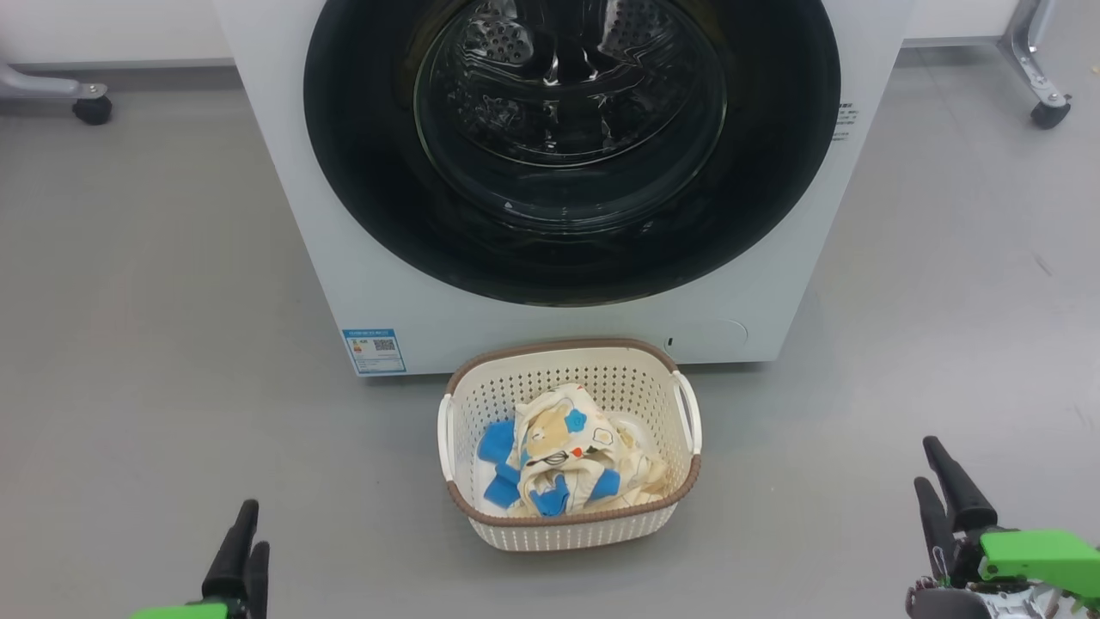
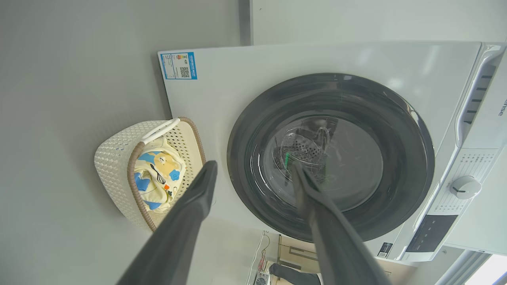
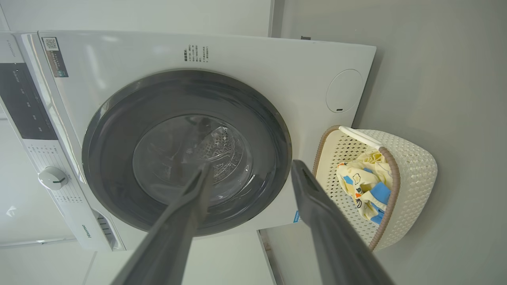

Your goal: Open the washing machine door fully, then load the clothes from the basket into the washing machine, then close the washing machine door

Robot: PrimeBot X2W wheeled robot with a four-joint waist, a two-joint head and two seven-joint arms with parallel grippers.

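The white washing machine (image 1: pixel 284 172) stands straight ahead. Its washing machine door (image 1: pixel 361 172), black-rimmed with a glass bowl, lies flush against the front, shut. On the floor just before the machine sits the cream basket (image 1: pixel 559 346) holding the clothes (image 1: pixel 563 456), pale yellow with blue patches. My left gripper (image 1: pixel 254 526) is low at the left and my right gripper (image 1: pixel 925 462) low at the right, both well short of the basket. In the wrist views the left gripper (image 2: pixel 253 166) and the right gripper (image 3: pixel 251 166) stand open and empty, pointing at the door (image 2: pixel 396 130).
Grey floor spreads on both sides of the basket. A metal frame leg on a caster (image 1: pixel 90 107) stands at the far left and another caster (image 1: pixel 1050 112) at the far right, beside the machine. The machine's control knob (image 2: pixel 465 187) is on its upper panel.
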